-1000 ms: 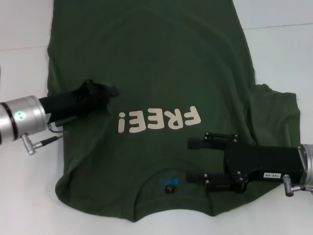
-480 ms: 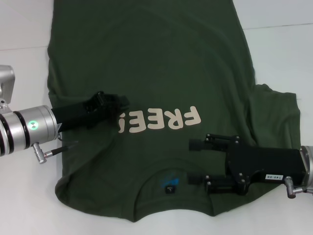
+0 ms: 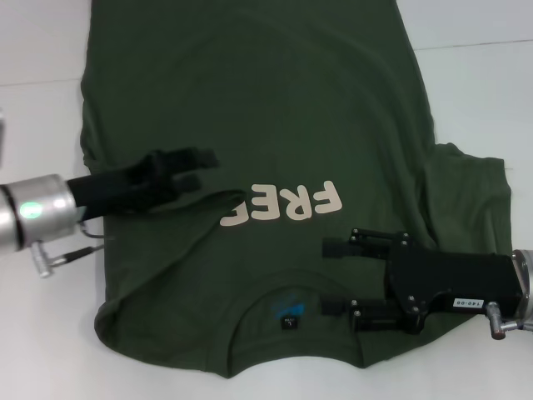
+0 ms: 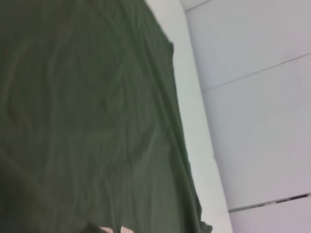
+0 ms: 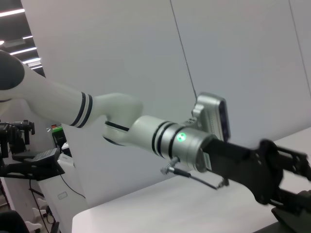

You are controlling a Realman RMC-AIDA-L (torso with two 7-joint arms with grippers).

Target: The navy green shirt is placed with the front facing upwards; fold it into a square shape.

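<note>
Navy green shirt [image 3: 275,108] lies front up across the white tabletop [image 3: 483,75], collar nearest me, and fills most of my head view. Its left edge is folded inward over the chest, so I read only "FREE" of the cream print [image 3: 283,205]. My left gripper [image 3: 196,169] reaches in over that fold, fingers slightly parted; I cannot tell whether cloth is caught between them. My right gripper [image 3: 326,277] hovers over the shoulder beside the collar, fingers spread wide with nothing between. A small blue neck label [image 3: 288,314] shows inside the collar.
</note>
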